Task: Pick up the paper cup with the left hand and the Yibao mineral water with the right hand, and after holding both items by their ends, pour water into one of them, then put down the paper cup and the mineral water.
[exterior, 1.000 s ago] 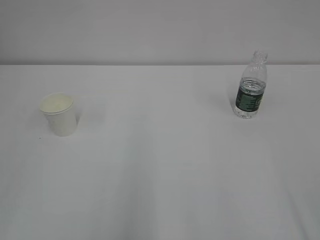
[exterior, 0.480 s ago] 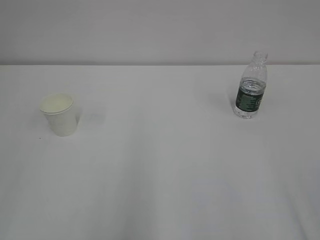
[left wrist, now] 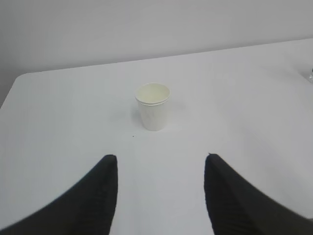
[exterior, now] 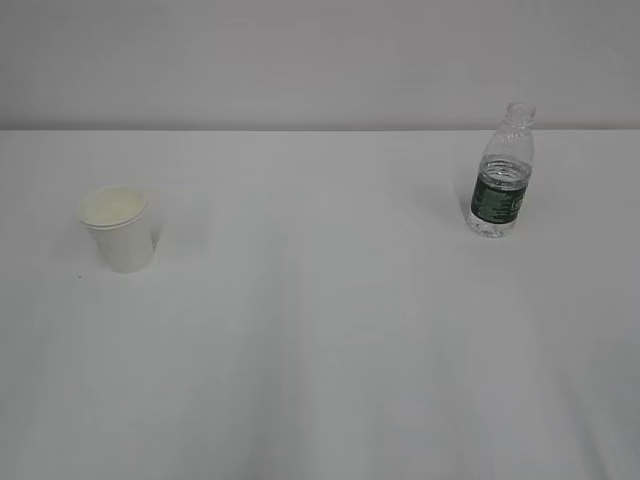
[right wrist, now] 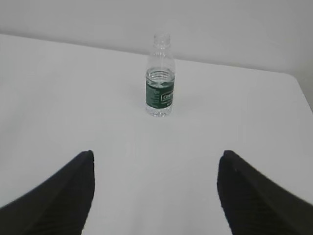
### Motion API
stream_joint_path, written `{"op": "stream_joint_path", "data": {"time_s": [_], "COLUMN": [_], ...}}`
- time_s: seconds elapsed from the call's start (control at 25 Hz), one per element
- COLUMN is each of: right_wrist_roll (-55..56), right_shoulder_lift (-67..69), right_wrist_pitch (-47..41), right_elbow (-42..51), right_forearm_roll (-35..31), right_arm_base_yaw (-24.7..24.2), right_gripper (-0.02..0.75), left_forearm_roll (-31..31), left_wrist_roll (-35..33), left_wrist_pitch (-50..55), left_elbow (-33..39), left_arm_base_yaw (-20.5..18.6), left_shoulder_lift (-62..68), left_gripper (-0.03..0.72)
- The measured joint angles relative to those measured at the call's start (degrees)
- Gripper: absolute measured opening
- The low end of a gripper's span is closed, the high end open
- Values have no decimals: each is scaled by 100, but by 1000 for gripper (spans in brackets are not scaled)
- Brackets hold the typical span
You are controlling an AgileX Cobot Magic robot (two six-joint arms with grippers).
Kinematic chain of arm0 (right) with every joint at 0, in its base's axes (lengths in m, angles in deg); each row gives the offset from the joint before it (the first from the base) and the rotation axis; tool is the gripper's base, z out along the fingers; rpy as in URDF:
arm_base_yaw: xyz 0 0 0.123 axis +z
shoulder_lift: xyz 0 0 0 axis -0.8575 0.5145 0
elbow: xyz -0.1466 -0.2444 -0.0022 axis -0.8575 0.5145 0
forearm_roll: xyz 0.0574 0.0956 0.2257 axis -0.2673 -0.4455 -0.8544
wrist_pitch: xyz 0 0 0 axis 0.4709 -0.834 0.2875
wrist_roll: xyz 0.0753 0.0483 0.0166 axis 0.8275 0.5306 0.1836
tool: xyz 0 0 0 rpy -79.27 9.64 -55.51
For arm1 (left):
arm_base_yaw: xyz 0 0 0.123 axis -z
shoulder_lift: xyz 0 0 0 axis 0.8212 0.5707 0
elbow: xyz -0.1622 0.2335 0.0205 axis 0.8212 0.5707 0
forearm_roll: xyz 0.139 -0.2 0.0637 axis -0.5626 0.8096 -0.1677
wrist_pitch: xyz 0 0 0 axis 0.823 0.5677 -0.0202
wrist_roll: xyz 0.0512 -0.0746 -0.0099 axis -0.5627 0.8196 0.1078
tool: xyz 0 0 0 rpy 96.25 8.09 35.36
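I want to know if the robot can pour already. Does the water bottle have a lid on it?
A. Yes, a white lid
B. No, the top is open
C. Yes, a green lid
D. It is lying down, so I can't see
B: the bottle stands upright on the table, and its clear neck ends in an open mouth with no cap in the right wrist view.

White cup [exterior: 119, 231], green-banded clear bottle [exterior: 501, 183]

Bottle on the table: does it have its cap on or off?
Off. The bottle stands upright with a bare open neck in the right wrist view, and water reaches the top of its green label.
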Motion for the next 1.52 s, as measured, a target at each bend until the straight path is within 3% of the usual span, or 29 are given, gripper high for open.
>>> {"op": "stream_joint_path", "data": {"time_s": [0.44,1.08,1.52], "right_wrist_roll": [-25,-325,-1301], "right_shoulder_lift": [359,1662,2355], "right_wrist_pitch": [1165,2082,2378], "right_elbow": [496,522,522], "right_forearm_roll": [-180,-248,-1140], "right_arm_base_yaw": [0,0,0], "right_gripper": [589,589,589], "left_forearm_roll": [52,64,86], "left_wrist_roll": [0,-12,-12], "left_wrist_pitch": [-10,-44,-56], "left_elbow": [0,0,0], "left_arm_base_yaw": [0,0,0], "left_shoulder_lift": [0,0,0], "left_gripper": [404,404,404]}}
